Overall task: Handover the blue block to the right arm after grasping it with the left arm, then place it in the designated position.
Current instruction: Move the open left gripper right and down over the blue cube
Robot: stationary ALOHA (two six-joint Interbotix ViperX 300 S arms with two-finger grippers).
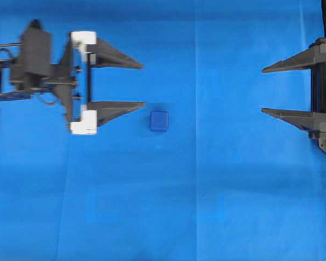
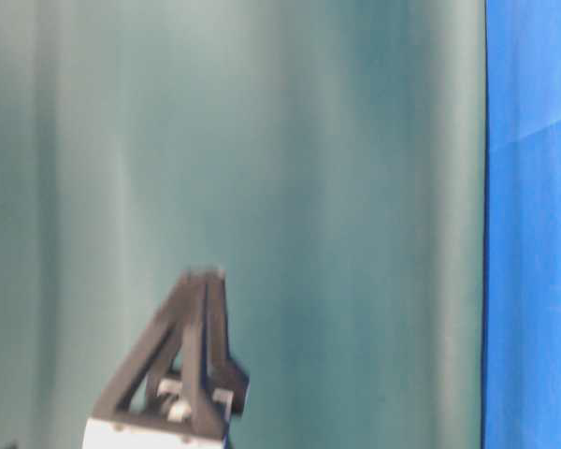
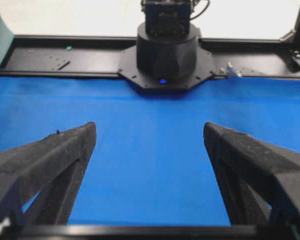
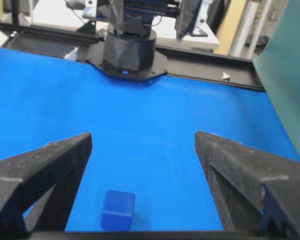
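Blue block (image 1: 159, 120) on blue cloth (image 1: 206, 206), just beyond left end effector (image 1: 143, 86), off its lower finger. Both end effectors spread wide, empty. Left should shift sideways, straddle block squarely, then close. Right end effector (image 1: 262, 91) waits well apart.

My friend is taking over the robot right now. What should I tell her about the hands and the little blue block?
Left hand: open, holding nothing, just left of the blue block in the overhead view, with its lower finger nearest.
Right hand: open, holding nothing, far right over the blue cloth.
Block: lying on the cloth, touched by neither hand.
Done: nothing picked up yet.
Left: grasp the block with the left hand, pass it to the right hand, then set it down on the cloth.
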